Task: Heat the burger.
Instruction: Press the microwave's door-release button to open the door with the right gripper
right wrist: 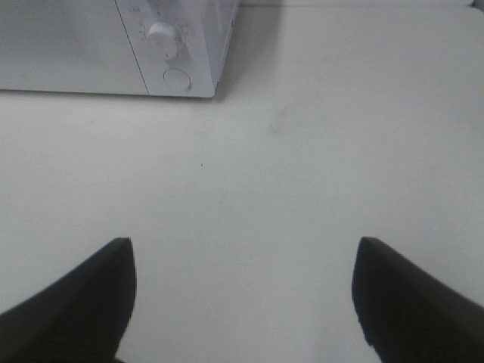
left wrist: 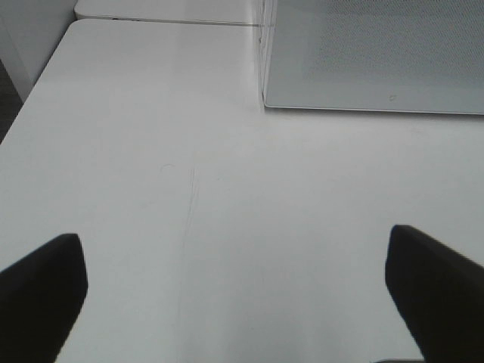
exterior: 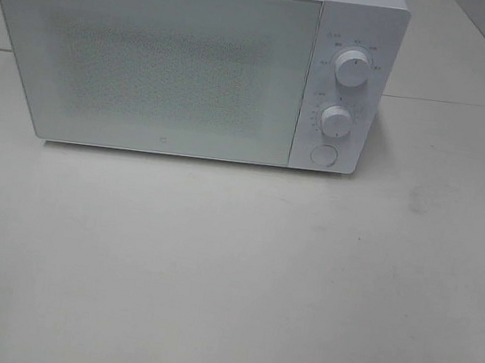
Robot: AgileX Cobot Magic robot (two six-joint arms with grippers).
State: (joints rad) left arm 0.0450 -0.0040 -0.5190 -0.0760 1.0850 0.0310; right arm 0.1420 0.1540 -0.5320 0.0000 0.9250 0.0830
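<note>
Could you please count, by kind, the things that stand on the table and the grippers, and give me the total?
Microwave: 1
Knobs: 2 (upper knob, lower knob)
Button: 1
Grippers: 2 (left gripper, right gripper)
Total: 6

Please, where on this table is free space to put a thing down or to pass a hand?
The white table in front of the closed microwave is all bare, and so is the strip to its right. Under the open left pincer and right pincer lies only bare tabletop. Only the back is taken, by the microwave.
</note>
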